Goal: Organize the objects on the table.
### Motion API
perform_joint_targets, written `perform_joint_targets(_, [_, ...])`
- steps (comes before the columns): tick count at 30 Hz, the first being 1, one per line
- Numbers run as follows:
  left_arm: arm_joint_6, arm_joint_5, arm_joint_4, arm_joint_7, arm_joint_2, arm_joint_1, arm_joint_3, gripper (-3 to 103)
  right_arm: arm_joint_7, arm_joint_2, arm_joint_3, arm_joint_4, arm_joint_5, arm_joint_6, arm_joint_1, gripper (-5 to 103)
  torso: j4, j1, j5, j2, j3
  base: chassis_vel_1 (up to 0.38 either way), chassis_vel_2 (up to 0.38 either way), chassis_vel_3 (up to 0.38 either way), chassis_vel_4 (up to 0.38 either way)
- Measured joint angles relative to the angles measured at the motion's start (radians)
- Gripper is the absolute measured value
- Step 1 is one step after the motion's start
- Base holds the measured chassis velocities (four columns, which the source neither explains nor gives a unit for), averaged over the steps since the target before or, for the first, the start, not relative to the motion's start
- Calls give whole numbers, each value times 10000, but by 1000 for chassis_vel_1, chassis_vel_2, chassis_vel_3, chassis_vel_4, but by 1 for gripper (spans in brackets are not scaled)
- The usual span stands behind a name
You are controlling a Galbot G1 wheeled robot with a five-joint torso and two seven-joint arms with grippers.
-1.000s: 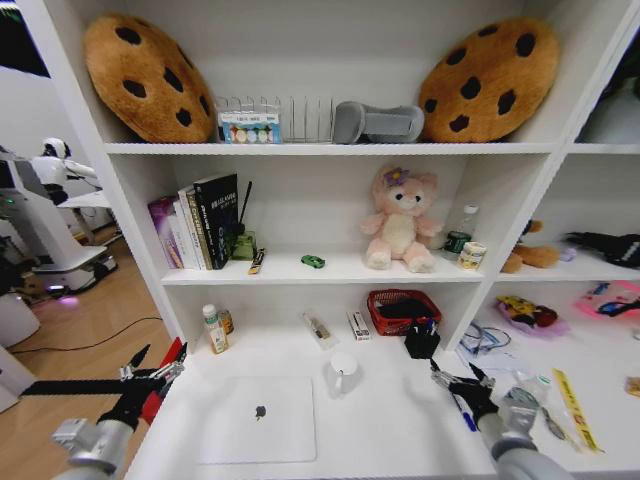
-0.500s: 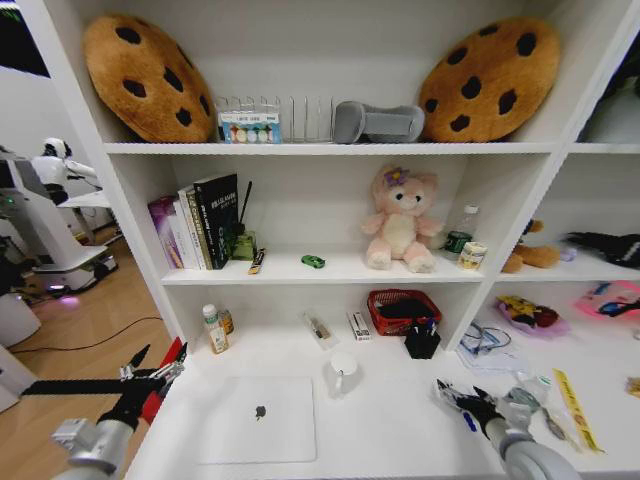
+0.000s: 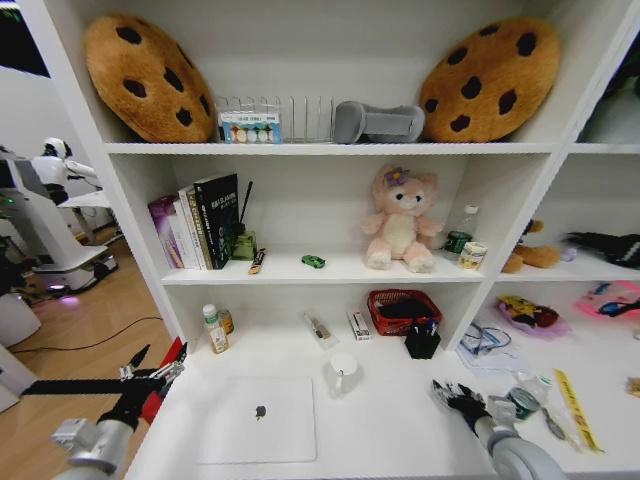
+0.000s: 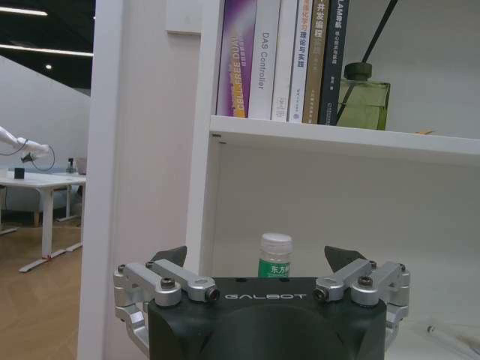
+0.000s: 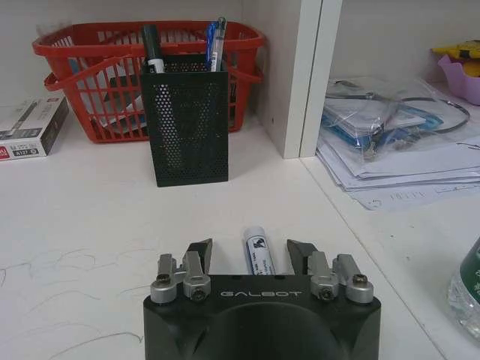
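A white-and-blue pen (image 5: 256, 252) lies on the table (image 3: 385, 425). My right gripper (image 5: 250, 253) is down at the surface, open, with one finger on each side of the pen and a gap on both sides. In the head view this gripper (image 3: 449, 393) sits low at the right, in front of the black mesh pen cup (image 3: 421, 342). That cup (image 5: 188, 118) holds black and blue pens (image 5: 213, 36). The silver laptop (image 3: 258, 419) lies closed at the front left. A green toy car (image 3: 313, 261) rests on the shelf above. My left gripper (image 3: 152, 374) hangs open off the table's left edge.
A white mug (image 3: 342, 371) stands just right of the laptop. A red basket (image 5: 106, 72) is behind the pen cup. Papers and a dark cable in plastic (image 5: 390, 133) lie beyond the shelf upright, by a yellow ruler (image 3: 572, 405). A small bottle (image 4: 274, 256) stands ahead of my left gripper.
My right gripper has come down and back toward me onto the desk, so the blue pen seen under it earlier is now between its fingers. The left arm has not moved.
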Motion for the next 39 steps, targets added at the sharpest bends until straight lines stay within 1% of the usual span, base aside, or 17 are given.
perform_joint_targets(2, [0, 0, 0, 0, 0, 0, 0, 100, 12, 7, -23, -23, -8, 11, 30, 51, 1, 0, 0, 0, 0, 0, 0, 0, 0])
perform_joint_targets(3, [0, 0, 0, 0, 0, 0, 0, 100, 12, 7, -23, -23, -8, 11, 30, 51, 1, 0, 0, 0, 0, 0, 0, 0, 0])
perform_joint_targets(5, [1, 0, 0, 0, 0, 0, 0, 100, 46, -8, -37, -38, -1, 1, 121, 41, 0, 0, 5, 0, 1, 0, 0, 0, 0])
perform_joint_targets(6, [1, 0, 0, 0, 0, 0, 0, 100, 46, -8, -37, -38, -1, 1, 121, 41, 0, 0, 5, 0, 1, 0, 0, 0, 0])
perform_joint_targets(8, [1, 0, 0, 0, 0, 0, 0, 100, 87, -23, -42, -35, 17, -35, 192, 30, 0, 0, 6, -1, 1, 0, 0, 0, 0])
perform_joint_targets(9, [1, 0, 0, 0, 0, 0, 0, 100, 87, -23, -42, -35, 17, -35, 192, 30, 0, 0, 6, -1, 1, 0, 0, 0, 0])
perform_joint_targets(12, [1, 0, 0, 0, 0, 0, 0, 100, 118, -29, -51, -1, -51, -49, 254, 14, 0, 0, 7, -1, 1, 0, 0, 0, 0])
perform_joint_targets(14, [1, 0, 0, 0, 0, 0, 0, 100, 111, -25, -42, 50, -217, 5, 256, 13, 0, 0, 8, -1, 2, 0, 0, 0, 0])
perform_joint_targets(17, [1, 0, 0, 0, 0, 0, 0, 100, -72, 36, 27, 211, -1236, 550, 362, 13, -1, 0, 4, -1, 1, 0, 0, 0, 0])
perform_joint_targets(18, [1, 0, 0, 0, 0, 0, 0, 100, -72, 36, 27, 211, -1236, 550, 362, 13, -1, 0, 4, -1, 1, 0, 0, 0, 0])
perform_joint_targets(20, [1, 0, 0, 0, 0, 0, 0, 100, -189, 99, 1, 350, -2085, 1175, 675, 13, -1, 0, 4, -1, 1, 0, 0, 0, 0])
perform_joint_targets(21, [1, 0, 0, 0, 0, 0, 0, 100, -189, 99, 1, 350, -2085, 1175, 675, 13, -1, 0, 4, -1, 1, 0, 0, 0, 0])
perform_joint_targets(24, [0, 0, 0, 0, 0, -1, 0, 100, -370, 119, -305, 333, -3217, 2232, 1599, 13, -1, 0, 4, -1, 1, 0, 0, 0, 0])
perform_joint_targets(29, [1, 0, 0, 0, 0, 0, 0, 100, -529, 7, -780, 201, -3771, 2706, 2417, 13, 2, 1, 6, -2, 2, 0, 0, 0, 0])
perform_joint_targets(31, [1, 0, 0, 0, 0, 0, 0, 100, -640, -152, -1332, -129, -4319, 3128, 3138, 13, 0, 0, 6, -1, 2, 0, 0, 0, 0])
perform_joint_targets(35, [1, 0, 0, 0, 0, 0, 0, 100, -639, -211, -1679, -455, -4425, 3329, 3721, 13, 0, 1, 2, -1, 2, 0, 0, 0, 0])
perform_joint_targets(39, [1, 0, 0, 0, 0, 0, 0, 100, -623, -175, -2353, -1574, -4504, 3560, 5133, 13, 2, 1, 1, -2, 2, 0, 0, 0, 0])
